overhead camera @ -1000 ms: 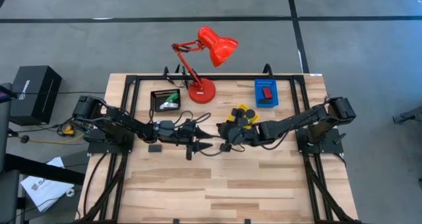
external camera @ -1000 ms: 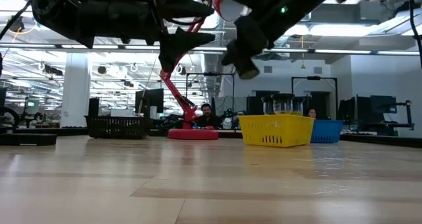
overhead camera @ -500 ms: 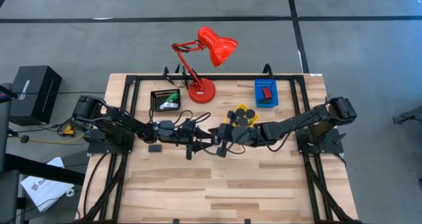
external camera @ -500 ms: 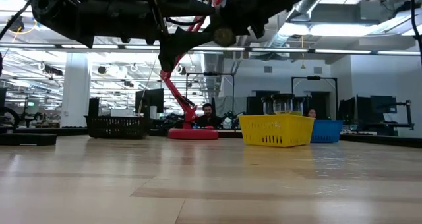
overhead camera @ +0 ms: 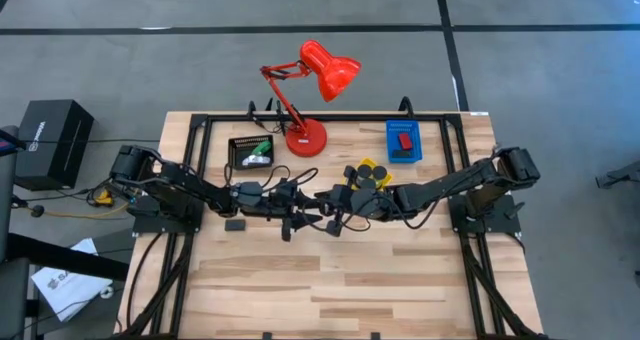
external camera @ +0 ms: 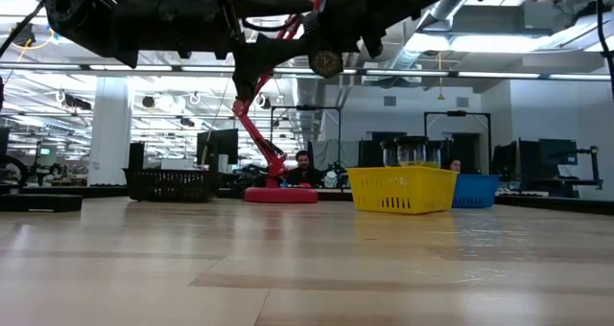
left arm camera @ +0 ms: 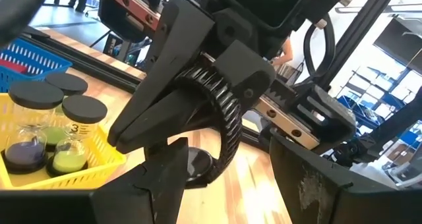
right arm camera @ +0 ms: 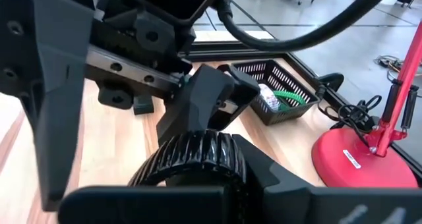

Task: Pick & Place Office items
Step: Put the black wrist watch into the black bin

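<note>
The black wristwatch, its ribbed strap closed in a ring, hangs in the air above the middle of the wooden table (overhead camera: 350, 280), where your two arms meet nose to nose. Your right gripper (overhead camera: 338, 220) is clamped on the strap, one finger outside the ring and one through its hole. Your left gripper (overhead camera: 318, 212) faces it with its fingers (left arm camera: 165, 181) spread apart, one to each side of the lower part of the watch. You cannot tell whether they touch it.

Just beyond the right gripper sits the yellow tray (left arm camera: 99, 161), holding several black-lidded jars (left arm camera: 36, 95), some with purple or green contents. Further towards the right rear corner is the blue tray (overhead camera: 392, 155), with a red block (overhead camera: 404, 140) inside. Towards the left rear is the black tray (overhead camera: 234, 152), with something green in it. The red desk lamp (overhead camera: 305, 138) stands between the black and blue trays at the back edge. A small black block (overhead camera: 235, 223) lies on the table just beside your left arm.
</note>
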Available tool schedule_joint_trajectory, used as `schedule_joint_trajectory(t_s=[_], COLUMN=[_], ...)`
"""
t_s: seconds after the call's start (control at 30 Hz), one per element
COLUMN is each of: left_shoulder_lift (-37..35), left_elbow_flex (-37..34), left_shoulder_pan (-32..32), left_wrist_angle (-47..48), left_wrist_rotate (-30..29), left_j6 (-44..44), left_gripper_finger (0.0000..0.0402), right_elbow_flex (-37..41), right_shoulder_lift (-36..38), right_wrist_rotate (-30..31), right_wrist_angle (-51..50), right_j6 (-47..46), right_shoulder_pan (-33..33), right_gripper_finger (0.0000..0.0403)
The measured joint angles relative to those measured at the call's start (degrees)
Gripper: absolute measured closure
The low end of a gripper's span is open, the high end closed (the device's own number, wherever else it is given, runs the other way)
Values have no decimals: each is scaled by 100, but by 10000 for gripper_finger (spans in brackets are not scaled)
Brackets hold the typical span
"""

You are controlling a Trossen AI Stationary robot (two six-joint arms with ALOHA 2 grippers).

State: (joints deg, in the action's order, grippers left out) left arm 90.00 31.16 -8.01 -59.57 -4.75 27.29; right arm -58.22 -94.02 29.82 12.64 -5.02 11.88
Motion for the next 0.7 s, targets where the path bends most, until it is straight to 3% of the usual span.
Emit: schedule_joint_trajectory(t_s=[0.37,0.7], left_shoulder_lift=[0,0], left_elbow_flex=[0,0], left_shoulder_pan=[-33,-31], left_wrist_angle=[-51,-100], left_wrist_rotate=[-22,-19], left_j6=[-323,-354], left_gripper_finger=[209,339], right_elbow_flex=[0,0], right_shoulder_lift=[0,0], right_wrist_rotate=[-2,-13], right_wrist_angle=[15,17], right_j6=[-1,-11], right_shoulder_pan=[-2,-2], right_gripper_finger=[403,403])
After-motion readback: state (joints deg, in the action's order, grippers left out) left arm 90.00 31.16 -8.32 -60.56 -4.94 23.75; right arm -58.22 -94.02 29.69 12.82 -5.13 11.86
